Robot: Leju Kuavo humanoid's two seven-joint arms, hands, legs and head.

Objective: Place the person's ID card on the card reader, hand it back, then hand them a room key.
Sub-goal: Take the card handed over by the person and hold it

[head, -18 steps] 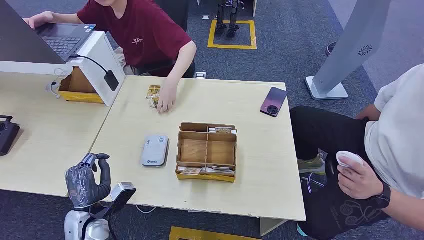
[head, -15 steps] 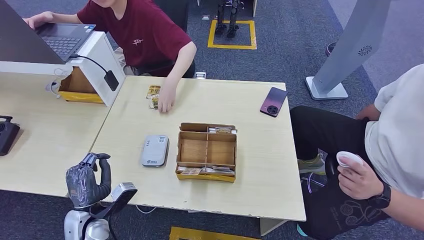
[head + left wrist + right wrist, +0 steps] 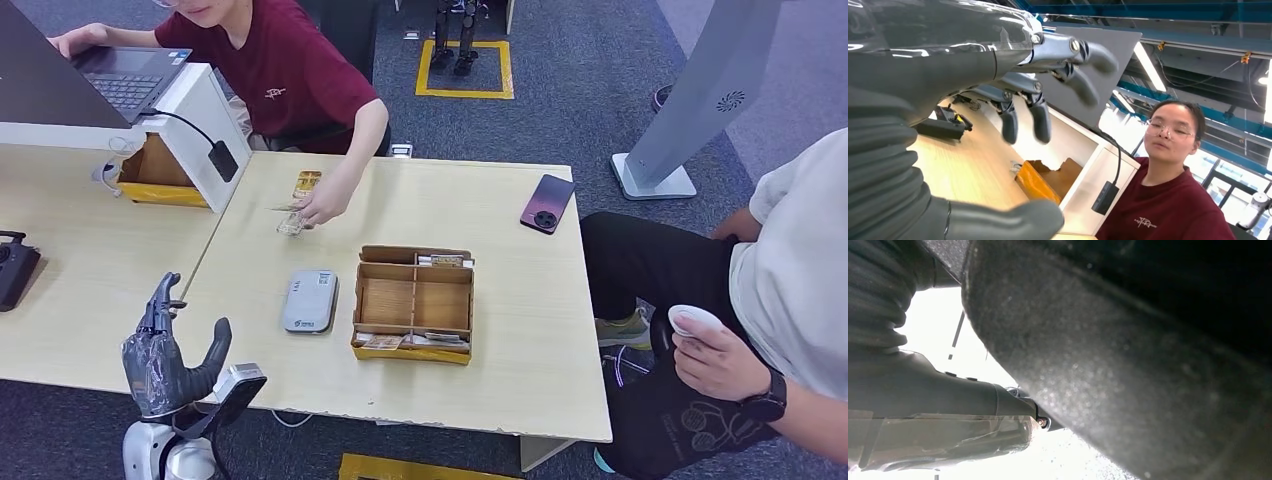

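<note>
Now left hand (image 3: 165, 360) uncurled, fingers spread, empty; person's hand (image 3: 312, 208) lifting ID card (image 3: 291, 224); right hand unclear.

Even, bright overhead light in the head view; soft shadows under the box (image 3: 413, 305). Left wrist view: ceiling strips glare, near hand (image 3: 948, 75) blurred. Right wrist view: dark, blown-out white behind.
</note>
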